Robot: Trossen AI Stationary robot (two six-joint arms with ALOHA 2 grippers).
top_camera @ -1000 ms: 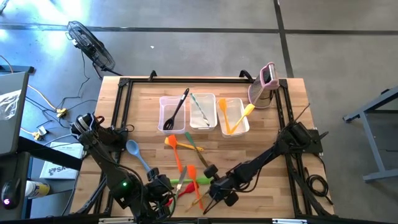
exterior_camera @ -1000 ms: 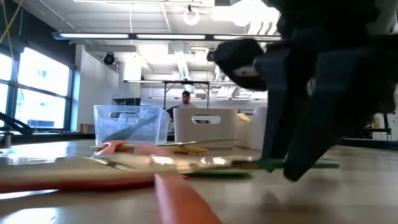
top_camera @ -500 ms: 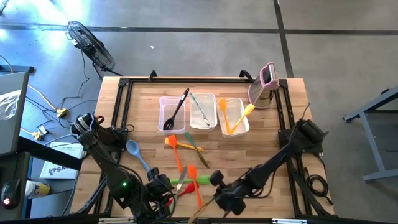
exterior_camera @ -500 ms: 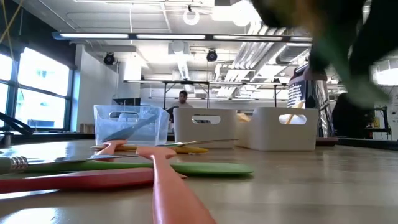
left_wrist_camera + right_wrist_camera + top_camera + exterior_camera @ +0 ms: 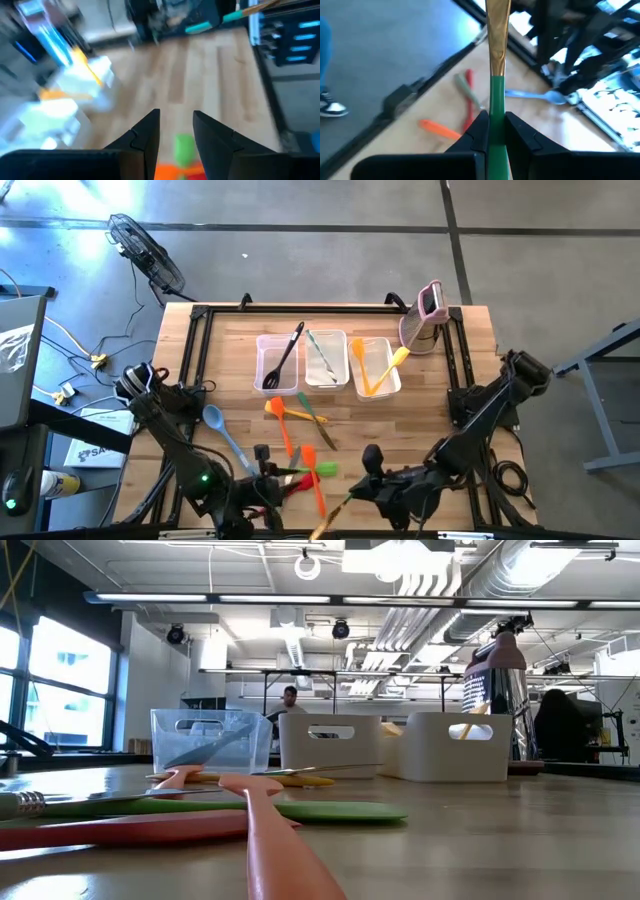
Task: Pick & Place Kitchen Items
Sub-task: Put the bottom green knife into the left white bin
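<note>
My right gripper [image 5: 358, 492] [image 5: 495, 120] hangs above the table's near edge, shut on a slim green-handled knife with a metal blade [image 5: 328, 525]. My left gripper [image 5: 283, 477] [image 5: 175, 115] stands open at the near left, above the table, with nothing between its fingers. Past it, a green spatula [image 5: 320, 470] [image 5: 320, 810], orange spatulas [image 5: 318, 492] and a red one [image 5: 295, 480] lie flat on the wood. A blue spoon [image 5: 225, 435] lies farther left. Neither gripper shows in the low view. My right gripper pinches the utensil's green stem [image 5: 497, 107] between its two fingers, just short of where the metal blade [image 5: 497, 35] begins. The fingers come from the table's right, slanting down, and lie along the utensil. It is lifted clear, its metal blade pointing toward the near left.
Three tubs, one clear and two white, stand in a row at the far middle, holding a black utensil [image 5: 285, 352] and yellow-orange ones [image 5: 385, 368]. A pink-and-white gadget [image 5: 428, 315] stands far right. More utensils [image 5: 290, 415] lie mid-table. A black frame [image 5: 195, 350] edges the table.
My right gripper has risen from the table among the spatulas and gone toward the near right, out of the low view, taking the green-handled knife clear of the wood. My left gripper has risen and shifted a little.
</note>
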